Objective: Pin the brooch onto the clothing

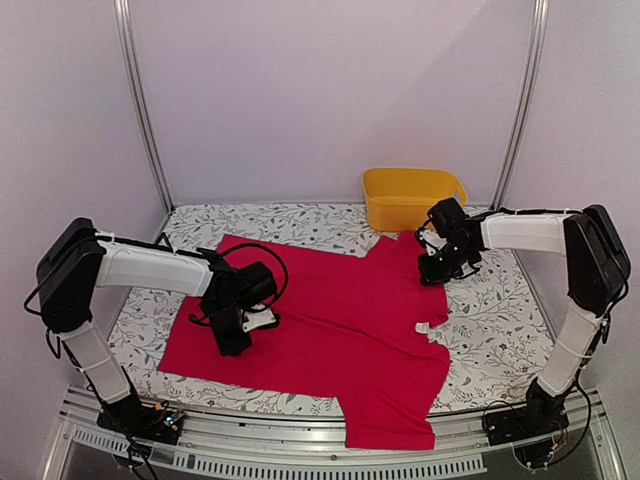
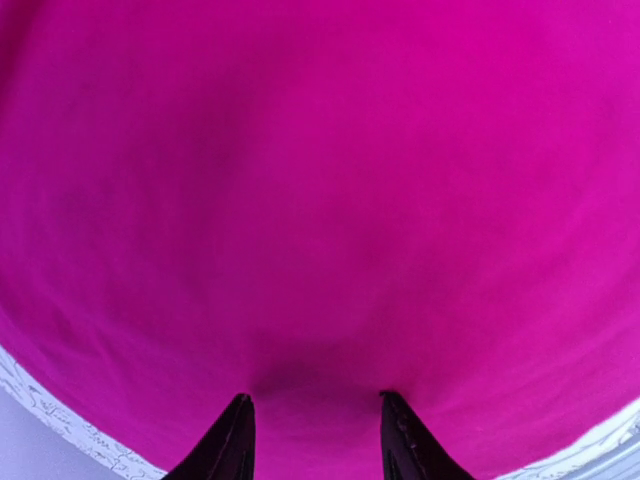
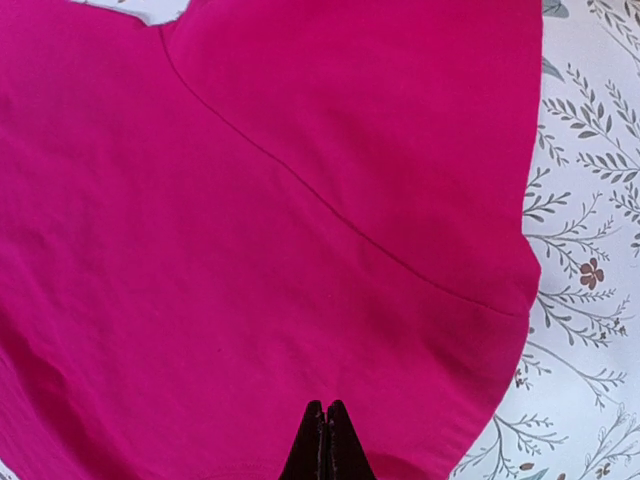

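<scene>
The red-pink T-shirt (image 1: 340,320) lies spread flat on the floral tablecloth (image 1: 500,320), with its small white neck label (image 1: 430,328) at the right. The brooch shows in no view. My left gripper (image 1: 233,345) is over the shirt's left part. In the left wrist view it is open (image 2: 315,398), with both fingertips down on the fabric (image 2: 320,200) and nothing between them. My right gripper (image 1: 432,275) is at the shirt's far right sleeve. In the right wrist view it is shut (image 3: 325,405) over the sleeve fabric (image 3: 300,250), with nothing seen between the jaws.
A yellow bin (image 1: 410,195) stands at the back right, just behind the right gripper. Bare tablecloth shows right of the sleeve (image 3: 590,250). Metal frame posts (image 1: 140,100) stand at the back corners.
</scene>
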`<state>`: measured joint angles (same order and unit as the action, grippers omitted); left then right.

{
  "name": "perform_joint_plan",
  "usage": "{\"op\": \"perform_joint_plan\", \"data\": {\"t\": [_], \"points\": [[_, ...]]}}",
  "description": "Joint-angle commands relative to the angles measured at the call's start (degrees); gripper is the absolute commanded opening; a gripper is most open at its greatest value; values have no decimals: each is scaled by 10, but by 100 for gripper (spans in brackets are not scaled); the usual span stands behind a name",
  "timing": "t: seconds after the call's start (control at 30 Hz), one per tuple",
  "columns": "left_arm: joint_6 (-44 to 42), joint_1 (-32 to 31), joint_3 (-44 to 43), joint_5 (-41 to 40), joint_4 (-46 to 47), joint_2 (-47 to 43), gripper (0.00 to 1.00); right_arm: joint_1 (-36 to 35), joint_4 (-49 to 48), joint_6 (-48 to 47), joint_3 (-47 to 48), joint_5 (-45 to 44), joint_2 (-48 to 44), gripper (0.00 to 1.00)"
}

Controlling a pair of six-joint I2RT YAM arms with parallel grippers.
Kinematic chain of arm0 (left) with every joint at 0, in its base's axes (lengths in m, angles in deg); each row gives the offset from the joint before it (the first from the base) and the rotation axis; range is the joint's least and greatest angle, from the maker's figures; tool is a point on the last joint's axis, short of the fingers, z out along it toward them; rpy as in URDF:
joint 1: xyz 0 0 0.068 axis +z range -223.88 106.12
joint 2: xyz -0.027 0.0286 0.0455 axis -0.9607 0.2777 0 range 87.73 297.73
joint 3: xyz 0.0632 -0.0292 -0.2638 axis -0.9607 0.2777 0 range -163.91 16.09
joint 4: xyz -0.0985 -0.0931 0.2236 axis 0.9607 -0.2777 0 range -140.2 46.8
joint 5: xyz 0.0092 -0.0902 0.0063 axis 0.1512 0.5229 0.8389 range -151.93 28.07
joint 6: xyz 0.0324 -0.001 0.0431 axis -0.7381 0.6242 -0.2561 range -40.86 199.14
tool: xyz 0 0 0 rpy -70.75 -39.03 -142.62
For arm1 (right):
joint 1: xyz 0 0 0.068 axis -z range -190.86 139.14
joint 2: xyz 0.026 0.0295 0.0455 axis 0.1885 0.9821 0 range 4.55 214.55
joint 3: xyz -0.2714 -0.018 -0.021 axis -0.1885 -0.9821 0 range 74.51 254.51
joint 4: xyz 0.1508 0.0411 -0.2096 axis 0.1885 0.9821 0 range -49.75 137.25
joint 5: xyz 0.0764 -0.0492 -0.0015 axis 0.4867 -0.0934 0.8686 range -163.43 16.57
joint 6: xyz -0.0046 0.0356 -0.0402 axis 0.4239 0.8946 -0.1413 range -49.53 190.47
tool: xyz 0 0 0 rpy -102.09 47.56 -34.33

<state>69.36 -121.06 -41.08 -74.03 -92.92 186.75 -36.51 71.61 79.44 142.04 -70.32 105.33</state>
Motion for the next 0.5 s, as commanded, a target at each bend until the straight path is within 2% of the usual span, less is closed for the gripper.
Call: {"op": "perform_joint_plan", "data": {"t": [0.0, 0.3, 0.47], "points": [[-28, -29, 20, 60, -34, -1, 43, 20, -44, 17, 11, -25, 69, 0], [-76, -26, 127, 49, -33, -61, 46, 76, -64, 20, 25, -49, 130, 0], [-86, -25, 144, 45, -27, -100, 46, 81, -68, 12, 40, -51, 141, 0]]}}
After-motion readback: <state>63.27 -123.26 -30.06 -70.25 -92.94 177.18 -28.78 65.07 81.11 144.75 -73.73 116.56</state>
